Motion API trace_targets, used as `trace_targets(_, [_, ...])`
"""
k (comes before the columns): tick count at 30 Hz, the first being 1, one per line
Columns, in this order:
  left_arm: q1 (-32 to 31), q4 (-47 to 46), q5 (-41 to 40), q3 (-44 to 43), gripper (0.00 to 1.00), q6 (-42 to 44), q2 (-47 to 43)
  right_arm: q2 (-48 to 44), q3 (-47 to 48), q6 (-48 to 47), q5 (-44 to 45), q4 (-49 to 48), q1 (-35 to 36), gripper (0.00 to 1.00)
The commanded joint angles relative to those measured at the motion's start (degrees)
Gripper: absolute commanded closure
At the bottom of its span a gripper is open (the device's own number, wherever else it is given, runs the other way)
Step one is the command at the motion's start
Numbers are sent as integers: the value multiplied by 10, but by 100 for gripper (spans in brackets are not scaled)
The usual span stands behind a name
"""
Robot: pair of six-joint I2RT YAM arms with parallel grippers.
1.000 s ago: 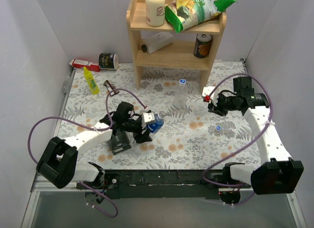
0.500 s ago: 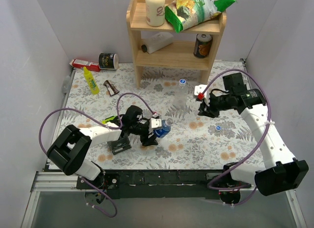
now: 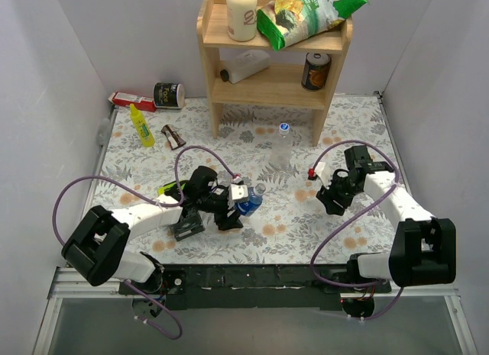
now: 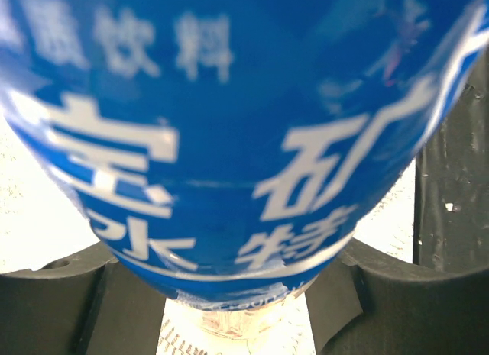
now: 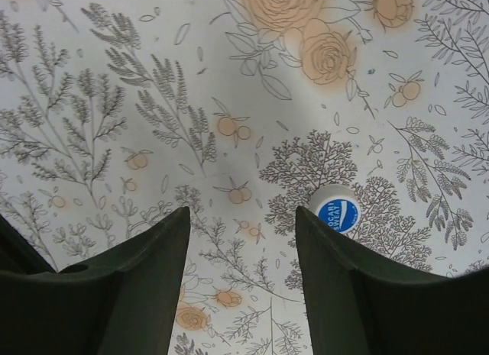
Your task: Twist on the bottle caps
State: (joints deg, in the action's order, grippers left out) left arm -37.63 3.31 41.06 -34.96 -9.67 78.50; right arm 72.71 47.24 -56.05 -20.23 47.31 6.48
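From above, my left pincer [image 3: 235, 206] sits at about 7 o'clock on the flowered mat [image 3: 137, 175]. It is clenched around the blue-labelled bottle [image 3: 246, 198], which is tilted with its neck toward 2 o'clock. I can make out no cap on that neck. My right pincer [image 3: 333, 200] is low over the mat at about 4 o'clock and covers the spot beneath it. The plain bottle [image 3: 282, 150] stands apart at 12 o'clock, by the foot of the wooden shelf [image 3: 263, 80], with a blue cap [image 3: 283, 127] on top. I cannot tell whether that cap is screwed tight.

From my left wrist, the blue label fills the view, with white characters across it. My dark fingers [image 4: 53, 309] press it from both sides. The grip looks sound, so I should hold it steady and leave the neck clear.

From my right wrist, the jaws are released and hold nothing. The loose cap [image 5: 338, 214] lies flat on the mat, printed face up. It sits outside the gap at 2 o'clock, touching the edge of my right-hand finger. Closing here would catch only air. I judge I should shift toward 3 o'clock until the cap is centred. Then I should drop straight down and pinch it by the rim, level, so it meets the threads square.
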Motion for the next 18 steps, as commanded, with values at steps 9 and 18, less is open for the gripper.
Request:
trace_targets(9, [-2, 35, -4, -10, 100, -16, -19, 79, 14, 40, 79, -126, -20, 39])
trace_targets(18, [-2, 30, -2, -17, 100, -11, -5, 84, -22, 45, 81, -145, -46, 48])
